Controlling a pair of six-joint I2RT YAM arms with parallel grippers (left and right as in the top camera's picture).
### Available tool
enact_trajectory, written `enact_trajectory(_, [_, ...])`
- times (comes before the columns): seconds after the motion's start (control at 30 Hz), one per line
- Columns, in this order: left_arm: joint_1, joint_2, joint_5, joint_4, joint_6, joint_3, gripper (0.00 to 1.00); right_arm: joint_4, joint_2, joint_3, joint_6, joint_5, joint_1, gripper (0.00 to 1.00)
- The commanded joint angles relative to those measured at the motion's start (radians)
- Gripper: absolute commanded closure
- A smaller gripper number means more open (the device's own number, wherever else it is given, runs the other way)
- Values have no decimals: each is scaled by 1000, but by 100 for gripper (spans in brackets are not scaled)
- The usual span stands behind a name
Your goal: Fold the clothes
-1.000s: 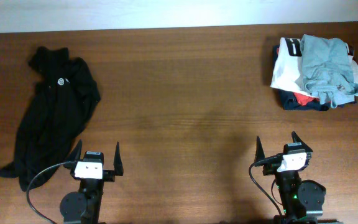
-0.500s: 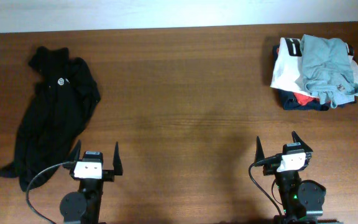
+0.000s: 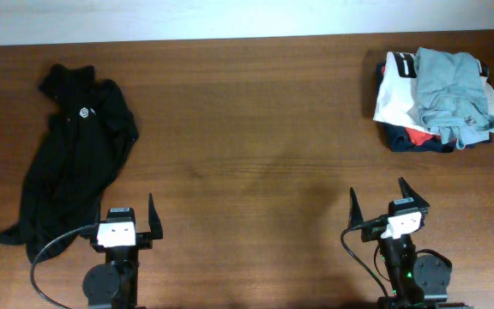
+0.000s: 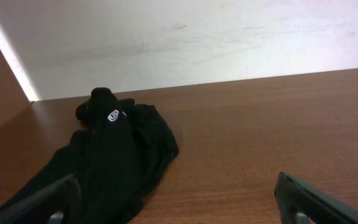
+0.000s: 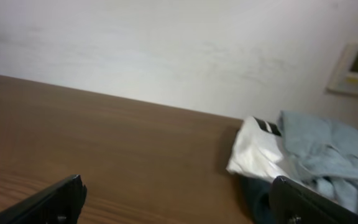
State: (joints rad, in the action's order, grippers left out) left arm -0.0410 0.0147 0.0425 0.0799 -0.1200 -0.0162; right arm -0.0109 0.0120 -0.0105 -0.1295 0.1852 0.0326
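Note:
The black top (image 3: pixel 74 159) with a small white round logo lies crumpled at the far left of the table. It also shows in the left wrist view (image 4: pixel 107 165), ahead and to the left. My left gripper (image 3: pixel 128 216) is open and empty at the front left, its left finger at the top's lower edge. It shows wide open in its own view (image 4: pixel 179 202). My right gripper (image 3: pixel 378 202) is open and empty at the front right, also seen open in its own view (image 5: pixel 179 199).
A pile of other garments (image 3: pixel 440 100), white, navy, red and light grey-blue, sits at the back right, also in the right wrist view (image 5: pixel 303 158). The brown wooden table (image 3: pixel 256 129) ends at a white wall behind.
My left gripper has turned slightly towards the black top and shifted a little left. The right gripper has barely moved.

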Motion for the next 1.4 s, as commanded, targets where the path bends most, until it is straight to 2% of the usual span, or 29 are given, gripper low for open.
enact_trajectory(0.0, [-4,-8,9,-1,-17,6,1,-20,-8,5,14,66,-6,1])
enact_trajectory(0.2, [-4,-8,-183,-77,-16,6,1,-20,1,-5,88,72,-6,1])
enact_trajectory(0.33, [-4,-4,-203,-87,9,-4,1,-20,50,-47,93,92,-6,1])
enact_trajectory(0.6, [-4,148,-203,-79,41,-142,1,-19,372,-277,89,118,-6,1])
enact_trajectory(0.8, [-4,411,-204,-14,40,-369,1,72,715,-579,89,235,-6,2])
enact_trajectory(1.03, [-4,796,-216,101,35,-705,1,360,1065,-976,18,253,-6,2])
enact_trajectory(1.2, [-3,1148,-281,374,-1,-1070,1,588,1281,-1218,3,259,-6,2])
enact_trajectory(1.37, [-3,1405,-379,581,-13,-1334,1,606,1384,-1265,90,293,-6,2])
